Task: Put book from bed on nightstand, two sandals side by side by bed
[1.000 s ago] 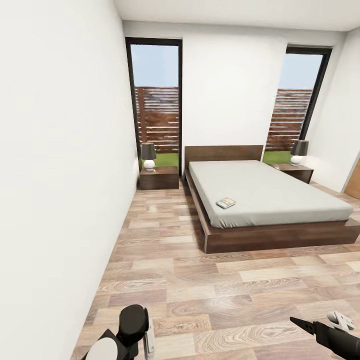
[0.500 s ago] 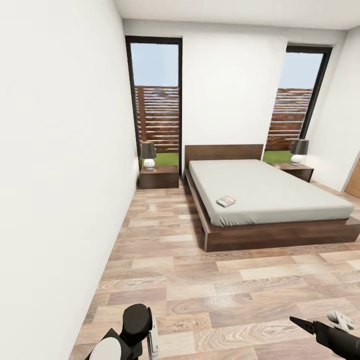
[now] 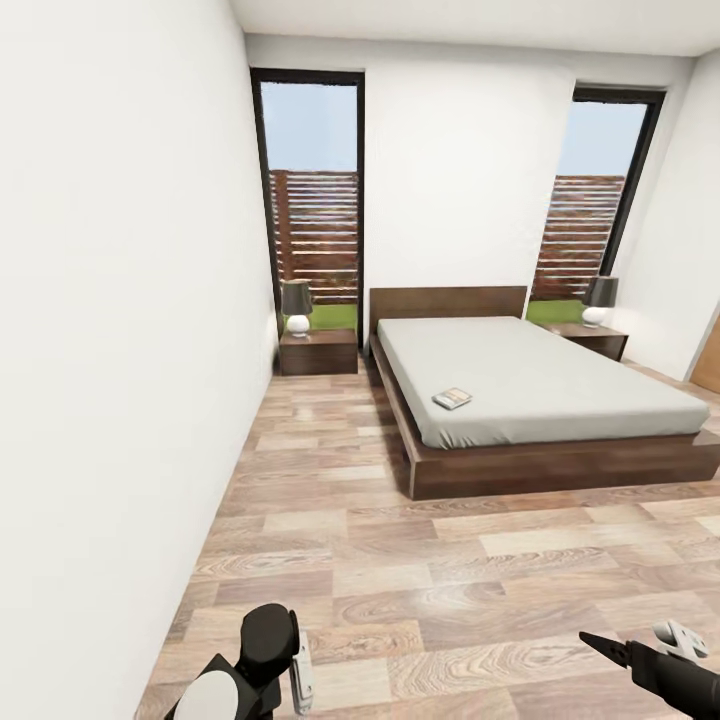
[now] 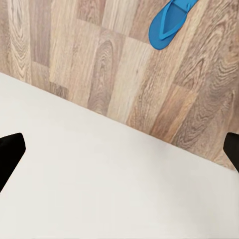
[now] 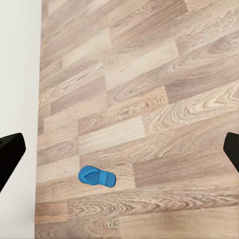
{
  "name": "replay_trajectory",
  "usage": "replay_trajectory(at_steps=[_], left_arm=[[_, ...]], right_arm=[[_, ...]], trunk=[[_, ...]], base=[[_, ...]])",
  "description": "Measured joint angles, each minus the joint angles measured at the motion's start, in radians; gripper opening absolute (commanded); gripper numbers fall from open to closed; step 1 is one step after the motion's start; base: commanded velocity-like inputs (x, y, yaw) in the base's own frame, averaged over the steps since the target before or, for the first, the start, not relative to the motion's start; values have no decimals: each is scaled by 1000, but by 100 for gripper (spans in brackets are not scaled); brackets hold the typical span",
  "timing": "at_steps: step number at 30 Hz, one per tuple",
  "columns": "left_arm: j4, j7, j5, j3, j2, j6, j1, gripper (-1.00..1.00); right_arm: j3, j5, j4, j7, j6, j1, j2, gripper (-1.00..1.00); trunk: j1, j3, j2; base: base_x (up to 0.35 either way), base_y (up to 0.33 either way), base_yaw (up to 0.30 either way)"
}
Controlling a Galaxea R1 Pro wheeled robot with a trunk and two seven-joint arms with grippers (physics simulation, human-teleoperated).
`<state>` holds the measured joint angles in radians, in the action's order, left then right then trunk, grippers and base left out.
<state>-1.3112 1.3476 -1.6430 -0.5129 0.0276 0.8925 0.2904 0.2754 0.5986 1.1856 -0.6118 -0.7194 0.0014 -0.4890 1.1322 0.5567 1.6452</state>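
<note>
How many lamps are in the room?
2. One lamp stands on the nightstand left of the bed, by the left window. The other lamp stands on the nightstand right of the bed. More may be out of view.

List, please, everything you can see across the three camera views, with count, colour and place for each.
bed: one, dark brown frame with light grey mattress, against the far wall.
book: one, light cover, on the mattress near its left front corner.
nightstands: two, dark brown, one on each side of the bed.
lamps: two, white base with dark shade, one on each nightstand.
windows: two, black-framed, in the far wall.
sandal: one in each wrist view, bright blue, on the wood floor.
left gripper: one, black and white, low over the floor.
right gripper: one, black and white, low over the floor.
</note>
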Motion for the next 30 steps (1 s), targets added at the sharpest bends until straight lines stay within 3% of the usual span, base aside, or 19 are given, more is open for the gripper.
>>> replay_trajectory(at_steps=[30], left_arm=[[0,-3,0,3,0,0,0,100]], right_arm=[[1,0,10,0,1,0,0,100]], trunk=[[115,94,210]], base=[[0,0,0]])
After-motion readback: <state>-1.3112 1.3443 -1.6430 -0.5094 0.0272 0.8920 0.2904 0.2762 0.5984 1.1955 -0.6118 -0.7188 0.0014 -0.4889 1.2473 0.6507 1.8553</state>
